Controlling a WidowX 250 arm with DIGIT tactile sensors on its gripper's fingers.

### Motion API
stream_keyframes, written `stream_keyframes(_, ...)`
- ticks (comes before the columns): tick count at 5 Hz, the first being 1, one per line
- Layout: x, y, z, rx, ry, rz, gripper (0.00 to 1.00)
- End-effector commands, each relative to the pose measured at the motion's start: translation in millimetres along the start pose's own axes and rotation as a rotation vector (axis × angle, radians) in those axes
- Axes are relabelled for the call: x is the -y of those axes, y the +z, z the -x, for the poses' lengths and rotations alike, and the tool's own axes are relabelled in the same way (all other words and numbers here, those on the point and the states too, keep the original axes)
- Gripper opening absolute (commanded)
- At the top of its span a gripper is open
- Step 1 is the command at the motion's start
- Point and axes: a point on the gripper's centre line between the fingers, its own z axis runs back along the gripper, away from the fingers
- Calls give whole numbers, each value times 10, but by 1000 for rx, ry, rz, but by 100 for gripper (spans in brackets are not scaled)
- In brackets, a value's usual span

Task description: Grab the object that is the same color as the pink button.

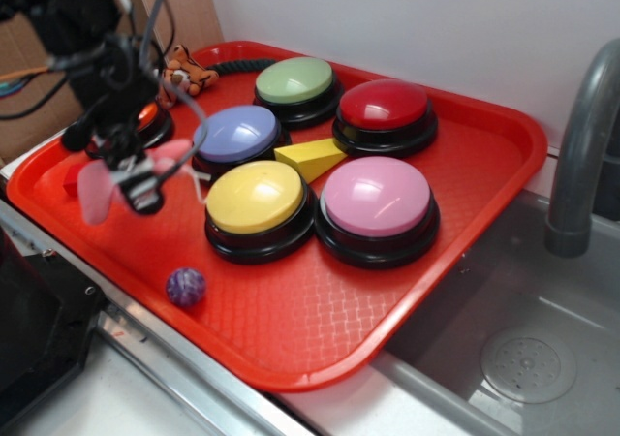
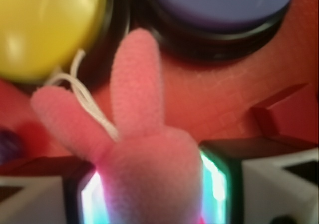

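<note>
Pink plush toy [image 2: 144,149] fills our wrist view, pinched between the two pads of the hand [image 2: 152,194], its two limbs and white string pointing toward the yellow button [image 2: 45,25] and the lavender button [image 2: 219,5]. From outside, we see the hand [image 1: 131,179] clamped on the toy [image 1: 102,189] above the tray [image 1: 320,329], near its left edge. We see the pink button [image 1: 376,199] toward the tray's right side, well apart from the toy. Close to the front edge lies a purple ball [image 1: 185,287].
</note>
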Motion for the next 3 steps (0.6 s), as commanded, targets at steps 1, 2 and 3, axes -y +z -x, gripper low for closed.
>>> stream_keyframes(1,378,554,-566,59,290,-16,0)
stream_keyframes(2,410,655,-662,68,318,-32,0)
stream_keyframes(3,478,736,-783,54,368,-116,0)
